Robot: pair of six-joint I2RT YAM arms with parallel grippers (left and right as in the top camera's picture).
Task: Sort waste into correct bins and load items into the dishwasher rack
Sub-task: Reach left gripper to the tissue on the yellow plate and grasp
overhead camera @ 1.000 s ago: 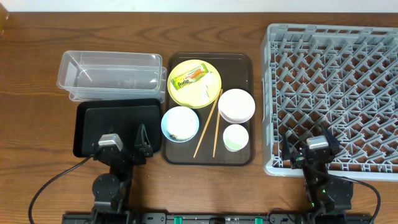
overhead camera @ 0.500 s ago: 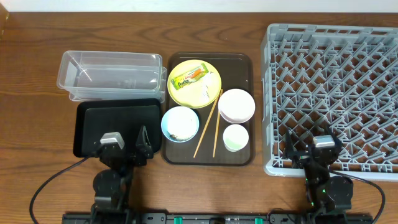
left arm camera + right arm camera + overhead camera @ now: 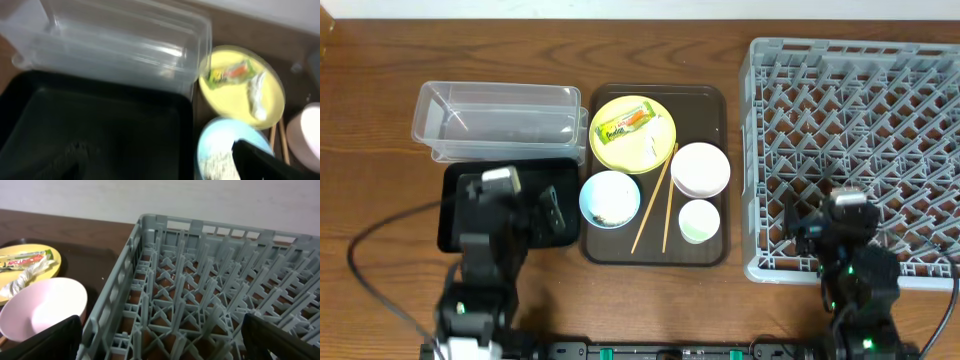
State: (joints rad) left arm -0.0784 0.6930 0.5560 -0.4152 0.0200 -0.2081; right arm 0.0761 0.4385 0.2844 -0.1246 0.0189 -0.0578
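Opening step, by my reading: no waste binned, nothing loaded in the large grey lattice plastic dishwasher rack (image 3: 860,130). Left jaws apart, empty, over the shallow black rectangular tray (image 3: 455,210). Right jaws wide apart, empty, at the rack's near edge. Small yellow-green printed snack wrapper (image 3: 623,122) lies flat on the round yellow plate (image 3: 620,152), ahead and right of the left jaws. Long axis slants, far end pointing away-right. Next move likely: reach forward-right, turn wrist, pinch across the narrow width.
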